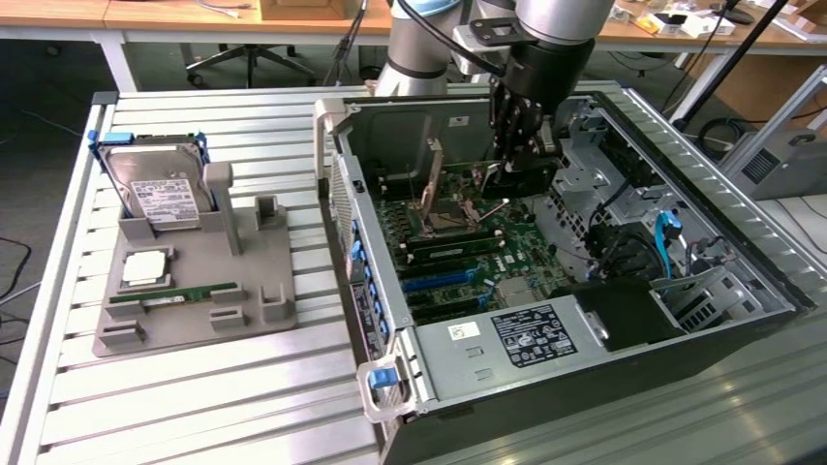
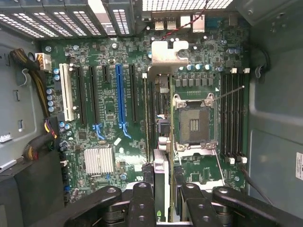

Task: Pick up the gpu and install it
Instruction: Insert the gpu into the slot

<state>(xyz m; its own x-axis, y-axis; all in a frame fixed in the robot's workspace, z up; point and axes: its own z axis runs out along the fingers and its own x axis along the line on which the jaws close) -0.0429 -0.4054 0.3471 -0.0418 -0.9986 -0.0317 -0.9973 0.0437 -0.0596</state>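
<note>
- My gripper (image 2: 163,196) was down inside the open computer case (image 1: 723,320), over the green motherboard (image 1: 517,247).
- Its fingers (image 2: 142,198) were partly closed on the gpu (image 2: 158,118). The card hung edge-on between them, thin and dark, with its silver bracket (image 2: 166,53) at the far end.
- In the exterior view the card (image 1: 433,170) sat at about 11 o'clock from the middle of the case, and the gripper (image 1: 517,160) was near 12 o'clock.
- The blue slot (image 2: 119,94) was just beside the card, at about 9 o'clock from it in the wrist view. I could not tell if the card touched any slot yet.
- I thought the card could miss its slot, because it hung close to the bare chip socket (image 2: 194,124) too. A bump there could bend the tiny pins.
- It could also tip in my grip, since I held only one end. Then it would go in crooked and jam.
- Outside the case, the hard drive (image 1: 158,189) and the RAM stick (image 1: 174,294) sat on the grey tray (image 1: 259,310), well apart from my work.
</note>
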